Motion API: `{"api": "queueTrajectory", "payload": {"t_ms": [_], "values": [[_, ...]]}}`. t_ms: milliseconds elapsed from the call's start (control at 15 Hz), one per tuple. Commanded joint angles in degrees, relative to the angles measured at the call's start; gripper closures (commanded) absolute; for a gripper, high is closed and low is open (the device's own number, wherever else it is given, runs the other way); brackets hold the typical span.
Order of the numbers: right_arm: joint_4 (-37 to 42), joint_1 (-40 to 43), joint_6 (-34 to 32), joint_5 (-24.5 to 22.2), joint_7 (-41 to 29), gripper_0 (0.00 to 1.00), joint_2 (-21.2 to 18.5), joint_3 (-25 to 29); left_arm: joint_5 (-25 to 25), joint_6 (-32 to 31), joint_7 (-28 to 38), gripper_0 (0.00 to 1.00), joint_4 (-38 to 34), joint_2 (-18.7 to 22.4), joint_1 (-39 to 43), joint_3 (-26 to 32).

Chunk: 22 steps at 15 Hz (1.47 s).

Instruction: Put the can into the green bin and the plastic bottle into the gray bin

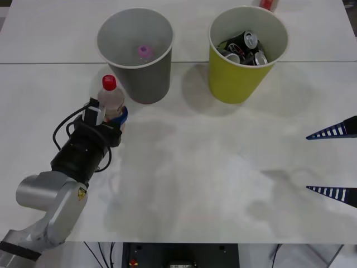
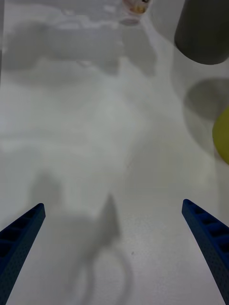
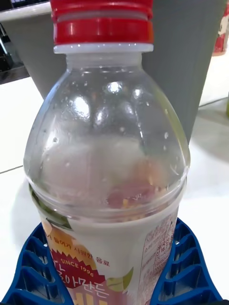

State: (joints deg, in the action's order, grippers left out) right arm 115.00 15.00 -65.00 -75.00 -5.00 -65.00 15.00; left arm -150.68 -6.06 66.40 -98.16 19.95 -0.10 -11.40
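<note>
**Two bins ahead, one bottle held in the left gripper**

Two arms were over a white table. Nearest on the left, the left gripper was clamped around the lower body of a small clear plastic bottle with a red cap and pale label, its blue ribbed fingers pressed against both sides. The bottle stood upright, just beside the near wall of the gray bin. On the right, the right gripper hung over bare tabletop with its two blue fingers spread wide apart, holding nothing.

Farther back stood the dark gray, cup-shaped tapered bin with a pale inside, a small pink-capped item lying in it. To its right, apart from it, stood the yellow-green tapered bin with a white rim, holding several dark drink cans.
</note>
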Motion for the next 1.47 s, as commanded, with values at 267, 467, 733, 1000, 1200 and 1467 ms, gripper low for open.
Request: {"api": "queueTrajectory", "payload": {"t_ms": [267,467,733,1000,1200,1467], "values": [[0.0,0.0,0.0,0.0,0.0,0.0,0.0,0.0,1.62,-34.81,-3.64,1.0,-20.22,0.0,2.65,9.03],[0.0,0.0,0.0,0.0,0.0,0.0,0.0,0.0,5.31,-56.17,-2.33,1.0,-28.4,0.09,-0.87,14.92],[0.0,0.0,0.0,0.0,0.0,0.0,0.0,0.0,20.34,-73.74,4.88,1.0,-29.63,3.61,-8.43,23.53],[0.0,0.0,0.0,0.0,0.0,0.0,0.0,0.0,29.31,-83.94,5.58,1.0,-29.19,10.73,-15.02,30.39],[0.0,0.0,0.0,0.0,0.0,0.0,0.0,0.0,36.25,-83.94,10.42,1.0,-29.1,20.39,-15.98,30.39],[0.0,0.0,0.0,0.0,0.0,0.0,0.0,0.0,44.6,-83.94,11.56,1.0,-20.66,29.18,-24.33,28.28]]}}
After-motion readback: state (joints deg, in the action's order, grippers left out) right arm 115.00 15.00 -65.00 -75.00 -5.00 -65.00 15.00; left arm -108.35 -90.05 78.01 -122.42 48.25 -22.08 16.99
